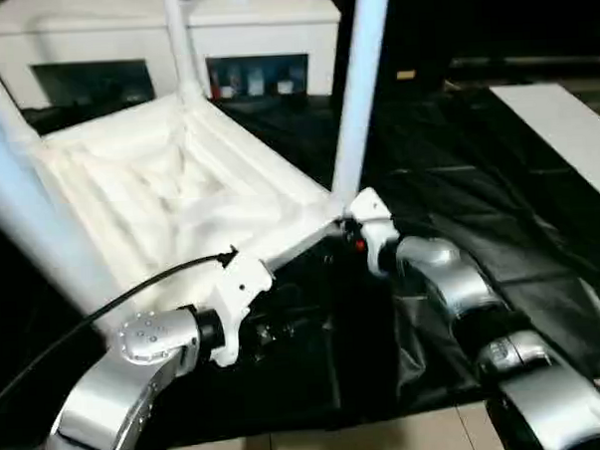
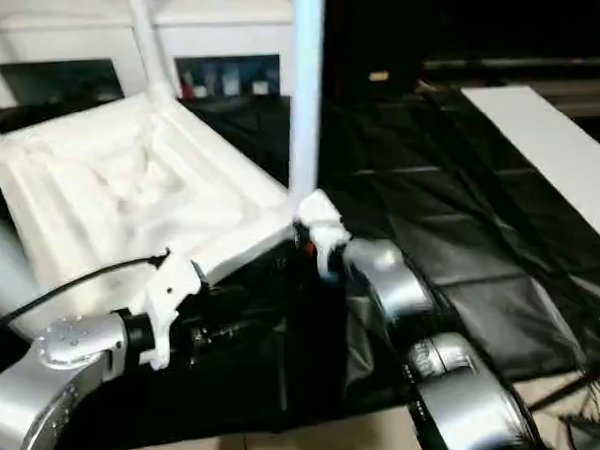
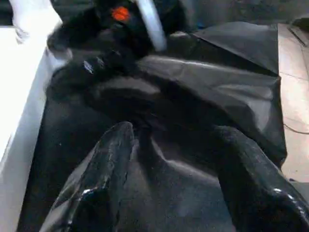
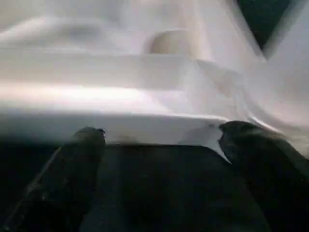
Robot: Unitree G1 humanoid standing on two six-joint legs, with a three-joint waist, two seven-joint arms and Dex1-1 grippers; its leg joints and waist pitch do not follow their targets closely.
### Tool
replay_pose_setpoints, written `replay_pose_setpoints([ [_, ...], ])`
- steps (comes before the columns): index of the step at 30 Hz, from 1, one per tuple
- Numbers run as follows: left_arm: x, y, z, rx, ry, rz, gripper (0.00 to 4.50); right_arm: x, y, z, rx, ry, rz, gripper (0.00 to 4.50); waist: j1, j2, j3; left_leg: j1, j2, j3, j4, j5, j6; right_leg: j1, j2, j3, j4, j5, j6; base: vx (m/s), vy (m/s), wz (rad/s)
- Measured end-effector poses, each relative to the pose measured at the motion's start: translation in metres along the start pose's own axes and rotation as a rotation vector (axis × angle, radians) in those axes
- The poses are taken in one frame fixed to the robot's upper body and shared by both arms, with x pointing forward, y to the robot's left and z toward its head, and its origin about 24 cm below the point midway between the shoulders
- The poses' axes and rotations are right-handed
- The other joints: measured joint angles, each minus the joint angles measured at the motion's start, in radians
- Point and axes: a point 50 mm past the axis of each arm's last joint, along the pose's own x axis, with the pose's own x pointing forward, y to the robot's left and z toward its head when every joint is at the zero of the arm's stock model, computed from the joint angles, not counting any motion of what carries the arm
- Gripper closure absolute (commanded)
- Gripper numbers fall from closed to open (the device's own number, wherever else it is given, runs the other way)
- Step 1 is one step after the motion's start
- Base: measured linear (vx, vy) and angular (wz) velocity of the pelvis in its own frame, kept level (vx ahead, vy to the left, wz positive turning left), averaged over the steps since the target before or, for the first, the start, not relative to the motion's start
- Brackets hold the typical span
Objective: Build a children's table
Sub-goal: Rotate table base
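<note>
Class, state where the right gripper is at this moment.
In the head views, the right gripper is at the near right corner of the upturned table top, beside the base of a fitted leg.

legs point(image 1: 359, 93): tops cut off by upper edge | table top point(image 4: 145, 82): blurred in right wrist view

Children's table, upside down, legs up

White ribbed top point(image 1: 169, 191) lies tilted at centre-left of the frame; four white tube legs point(image 1: 359, 93) rise from its corners.
</note>
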Motion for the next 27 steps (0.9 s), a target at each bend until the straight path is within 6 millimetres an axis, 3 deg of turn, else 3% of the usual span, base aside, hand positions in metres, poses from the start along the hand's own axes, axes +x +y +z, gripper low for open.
replay_pose_setpoints([
  [3, 0.002, -0.002, 0.0, 0.002, 0.003, 0.003, 1.01, -0.006, -0.033, 0.014, 0.031, -0.057, -0.297, 0.0, 0.007, 0.001, 0.0, 0.0, 0.0, 0.002, 0.002, 0.0, 0.0, 0.0, -0.001, 0.0, 0.001, 0.0, 0.0, 0.0, 0.0, 0.0],
  [6, 0.002, -0.001, 0.0, 0.002, 0.002, 0.015, 0.89, -0.017, -0.057, 0.023, 0.018, -0.093, -0.475, 0.0, 0.001, -0.002, -0.001, 0.0, 0.0, 0.002, 0.002, 0.0, 0.0, 0.0, -0.001, 0.001, 0.001, 0.0, 0.0, 0.0, 0.0, 0.0],
  [9, 0.003, -0.004, 0.001, -0.002, -0.012, 0.02, 0.61, -0.02, -0.062, 0.016, 0.024, -0.078, -0.534, 0.0, -0.006, -0.002, -0.001, -0.001, 0.0, 0.002, 0.002, 0.0, 0.0, -0.001, 0.0, 0.0, 0.002, -0.001, 0.001, 0.0, 0.0, 0.0],
  [14, 0.003, -0.012, 0.003, 0.007, -0.036, 0.003, 0.17, -0.02, -0.06, 0.015, 0.064, -0.121, -0.498, 0.0, -0.013, -0.002, -0.001, 0.0, 0.001, 0.002, 0.003, 0.0, 0.0, -0.003, 0.0, 0.001, 0.007, -0.002, 0.003, 0.0, 0.0, 0.0],
  [20, -0.008, -0.025, 0.002, -0.084, -0.13, -0.097, 0.03, -0.021, -0.047, 0.012, 0.136, -0.241, -0.279, 0.0, -0.008, -0.002, -0.002, -0.001, 0.002, 0.002, 0.004, 0.0, 0.0, -0.003, 0.0, 0.001, 0.01, -0.003, 0.004, 0.0, 0.0, 0.0],
  [27, -0.042, -0.021, -0.008, -0.153, -0.126, -0.169, 0.03, -0.034, -0.03, 0.013, 0.111, -0.383, -0.031, 0.0, -0.006, -0.003, -0.002, 0.0, 0.002, 0.001, 0.005, 0.0, 0.0, -0.003, 0.001, 0.001, 0.011, -0.003, 0.004, 0.0, 0.0, 0.0],
])
